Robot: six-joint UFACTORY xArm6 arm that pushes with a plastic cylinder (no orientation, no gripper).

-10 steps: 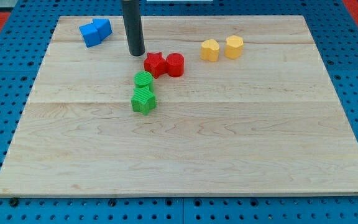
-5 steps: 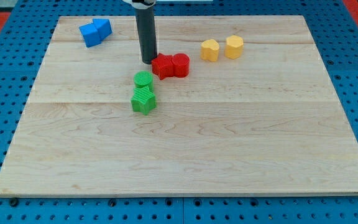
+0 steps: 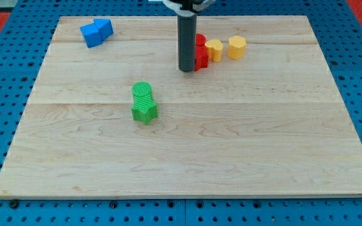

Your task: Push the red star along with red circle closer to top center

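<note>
My tip (image 3: 186, 69) stands near the board's top middle, against the left side of the red blocks. The red star (image 3: 201, 59) shows just right of the rod, partly hidden by it. The red circle (image 3: 200, 41) peeks out above the star, behind the rod, touching it. The star touches or nearly touches the left yellow block (image 3: 214, 49).
A second yellow block (image 3: 236, 47) sits right of the first. Two blue blocks (image 3: 96, 31) lie at the top left. A green circle (image 3: 142, 91) and a green star (image 3: 144, 110) sit together left of centre. The wooden board (image 3: 231, 138) ends at blue pegboard.
My tip has swept right and slightly toward the front, pushing the red star and red circle from beside the green circle to the yellow blocks. The green circle and green star shifted slightly toward the front.
</note>
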